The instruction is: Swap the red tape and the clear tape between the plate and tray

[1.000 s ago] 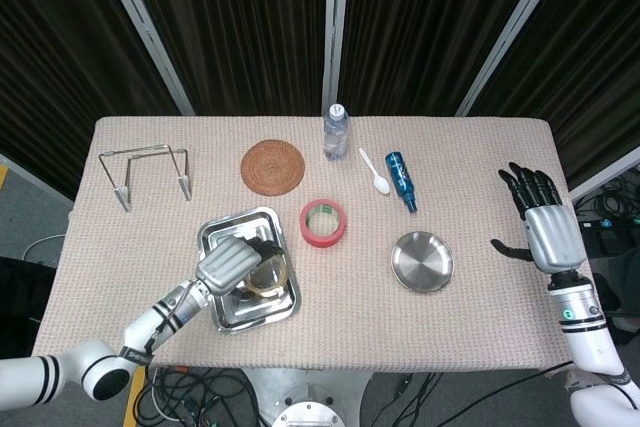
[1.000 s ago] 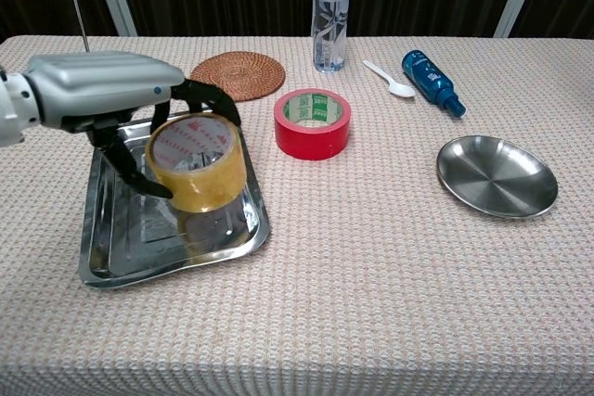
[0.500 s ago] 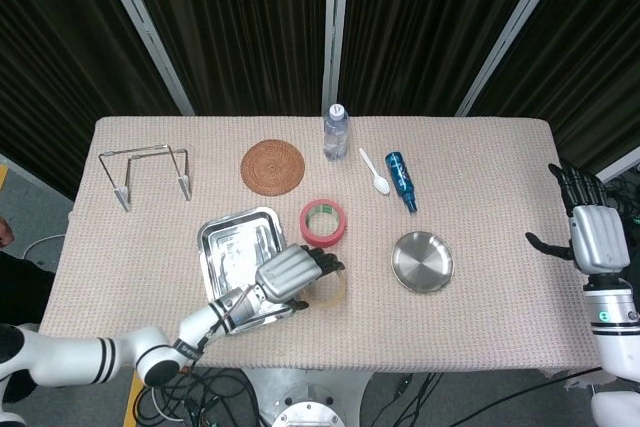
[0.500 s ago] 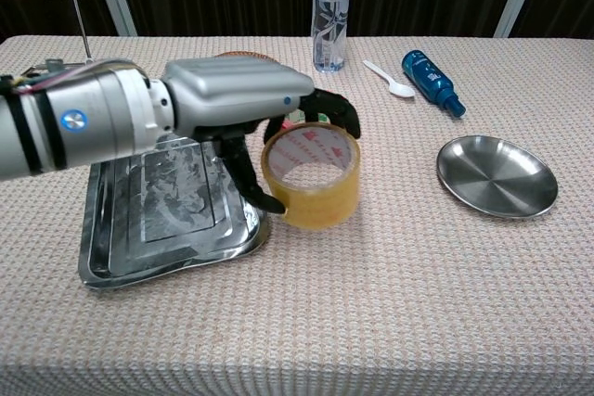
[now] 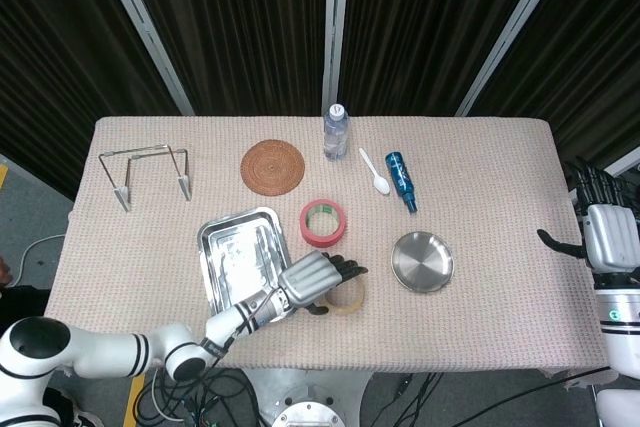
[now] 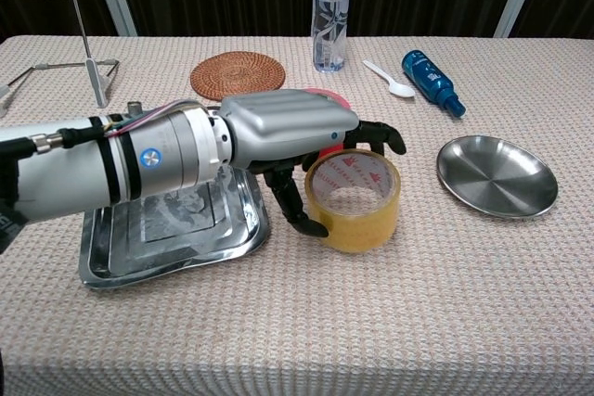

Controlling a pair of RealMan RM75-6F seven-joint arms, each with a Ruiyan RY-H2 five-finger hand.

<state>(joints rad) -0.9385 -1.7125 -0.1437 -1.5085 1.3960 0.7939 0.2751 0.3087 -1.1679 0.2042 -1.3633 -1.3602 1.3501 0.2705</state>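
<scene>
Clear tape point(image 6: 354, 199) is sitting in the left robot hand point(image 6: 306, 141) near the desk's point(image 5: 480, 187) front edge, between tray point(image 5: 222, 247) and plate point(image 5: 421, 261); right robot hand point(image 5: 603, 235) is hanging open, holding nothing, past the right edge.

L hand point(image 5: 312, 279) on clear tape point(image 5: 345, 294) btwn tray point(image 5: 228, 243) & plate point(image 5: 421, 261); R hand point(image 5: 604, 235) at table edge.

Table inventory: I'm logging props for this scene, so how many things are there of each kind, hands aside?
Tape rolls: 2, clear tape held by the left hand, red tape
Bottles: 2, water bottle, blue bottle
Metal dishes: 2, tray, plate
Coaster: 1
Spoon: 1
Wire rack: 1
Total: 9
</scene>
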